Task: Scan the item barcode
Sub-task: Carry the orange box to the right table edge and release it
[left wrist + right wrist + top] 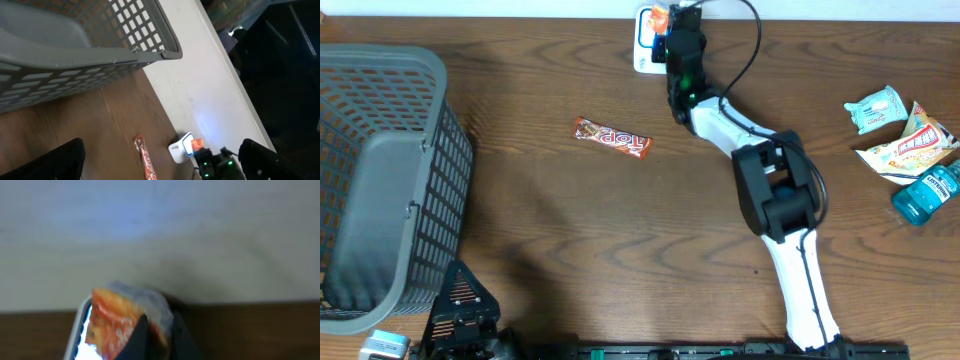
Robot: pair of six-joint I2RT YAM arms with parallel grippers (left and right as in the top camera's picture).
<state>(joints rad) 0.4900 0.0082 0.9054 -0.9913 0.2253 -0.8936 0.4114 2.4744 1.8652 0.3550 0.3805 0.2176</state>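
right jaws: pinching shut on orange packet (116, 322), packet sticking out left of tips | scanner (78, 330) sitting just beyond, under packet | left jaws: standing wide apart, gripping nothing | candy bar (145, 161) lying ahead between them on bench (100, 125)

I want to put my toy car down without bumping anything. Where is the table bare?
Biggest bare wood lies between the basket and the right arm, below the candy bar. A smaller patch sits between that arm and the snack pile. Crowded: the right edge, and the scanner, where the right gripper holds an orange packet.
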